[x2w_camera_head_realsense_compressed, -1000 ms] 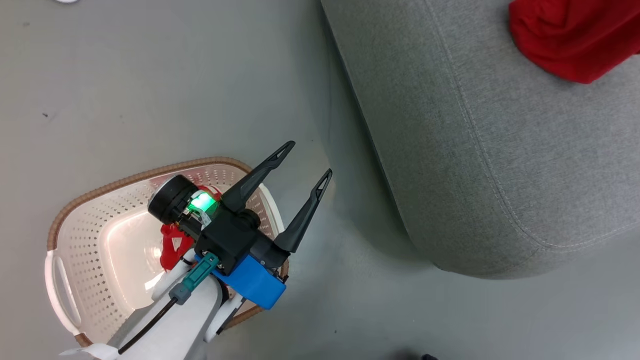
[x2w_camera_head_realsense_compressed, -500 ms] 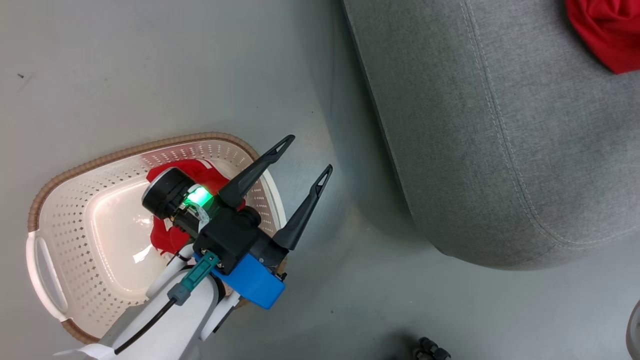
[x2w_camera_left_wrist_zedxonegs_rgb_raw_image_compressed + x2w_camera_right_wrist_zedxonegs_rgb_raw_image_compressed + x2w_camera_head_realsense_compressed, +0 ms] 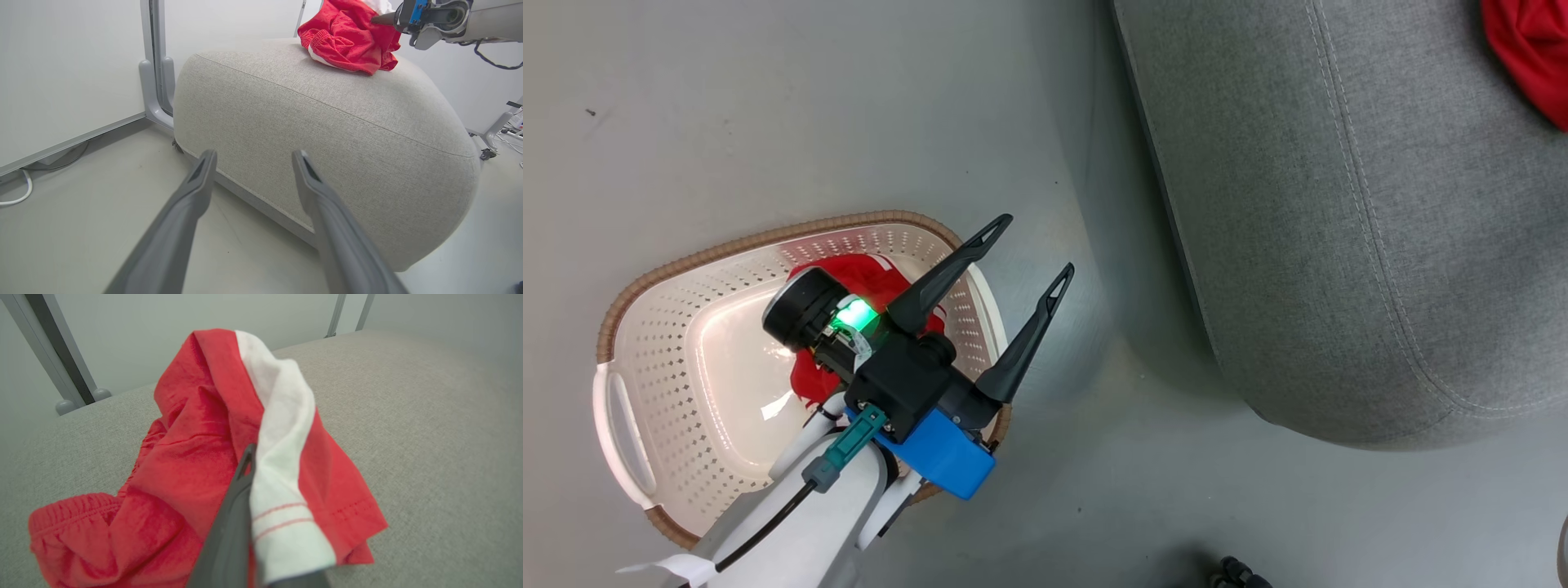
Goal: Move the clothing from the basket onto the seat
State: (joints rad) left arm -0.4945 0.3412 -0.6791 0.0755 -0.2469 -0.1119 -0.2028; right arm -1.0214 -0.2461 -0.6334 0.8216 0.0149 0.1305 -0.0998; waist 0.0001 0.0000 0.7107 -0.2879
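— Where's the clothing?
— One red garment lies in the basket, about 8 o'clock in my head view, partly hidden under my left wrist. The other garment is up on the seat, at 2 o'clock in that view.
— And your grippers?
— My left gripper hangs over the basket rim nearest the seat. Its fingers are spread wide with nothing between them and point to 1 o'clock. My right gripper is pinched on the other garment, holding a red-and-white fold up off the cushion while the rest lies on the grey fabric. I see one finger; the white panel covers the second
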